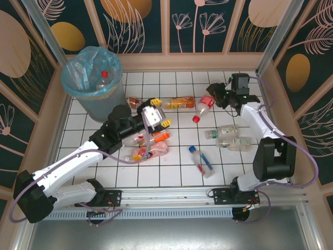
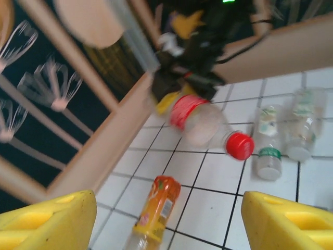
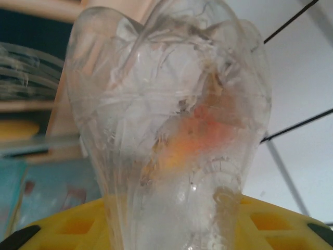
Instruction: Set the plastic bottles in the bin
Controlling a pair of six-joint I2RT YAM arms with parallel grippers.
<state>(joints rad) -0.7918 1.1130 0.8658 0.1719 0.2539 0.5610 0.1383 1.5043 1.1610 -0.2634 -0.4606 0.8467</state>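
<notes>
The bin [image 1: 99,109] stands in the far left corner of the tiled table [image 1: 177,172]. It is lined with a light-blue bag, and a red-capped bottle [image 1: 103,76] lies inside it.

The left gripper [image 1: 161,112] hovers just right of the bin, above the tiles. Its yellow fingers [image 2: 49,221] are spread wide and hold nothing. In its wrist view an orange bottle [image 2: 156,205] lies on the tiles below the gap.

The right gripper [image 1: 213,97] is well to the right of the bin, near the far wall, and is clamped on the base end of a red-label bottle [image 1: 204,105]. That bottle slants with its red cap pointing toward the near side. Whether the cap touches the tiles I cannot tell. In the right wrist view its clear, crumpled body rises from a yellow finger [image 3: 270,224].

The other bottles are on the tiles:
- A crushed bottle [image 1: 136,101] lies just right of the bin's foot.
- The orange bottle lies between that one and the held bottle.
- A pink bottle [image 1: 151,151] lies with one or two others on the near side of the bin, partly under the left arm.
- Two pale bottles [image 1: 229,137] lie side by side far to the right of the bin.
- A blue bottle [image 1: 200,160] lies well apart from the bin, toward the near edge.
</notes>
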